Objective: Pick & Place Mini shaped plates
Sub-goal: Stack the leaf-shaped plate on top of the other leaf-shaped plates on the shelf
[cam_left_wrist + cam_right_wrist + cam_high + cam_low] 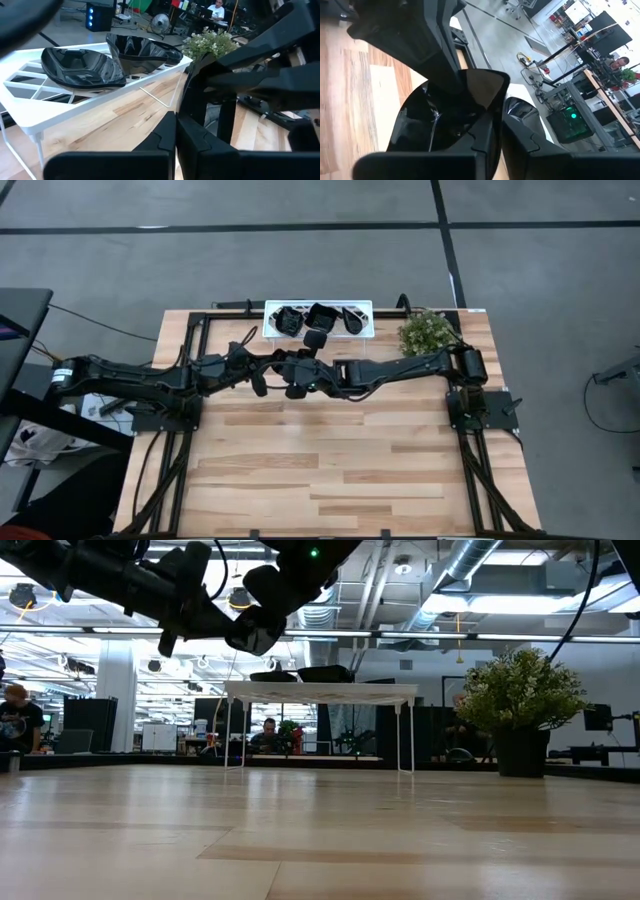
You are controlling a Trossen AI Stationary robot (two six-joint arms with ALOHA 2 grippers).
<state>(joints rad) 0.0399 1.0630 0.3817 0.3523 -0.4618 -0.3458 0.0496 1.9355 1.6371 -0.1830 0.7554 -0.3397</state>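
One plate (445,125) in right tool (497,137)

Sitting on the rack (268,332) at the table's (350,470) far edge: plates (322,315), with a plant (426,332) just right.

left arm (150,375): raised, jaws closed | right arm (420,367): raised, jaws nearly together

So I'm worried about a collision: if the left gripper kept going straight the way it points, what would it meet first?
Probably the right arm, which crosses close ahead of the shut left gripper; the white tray sits off to one side. Depth is unclear.
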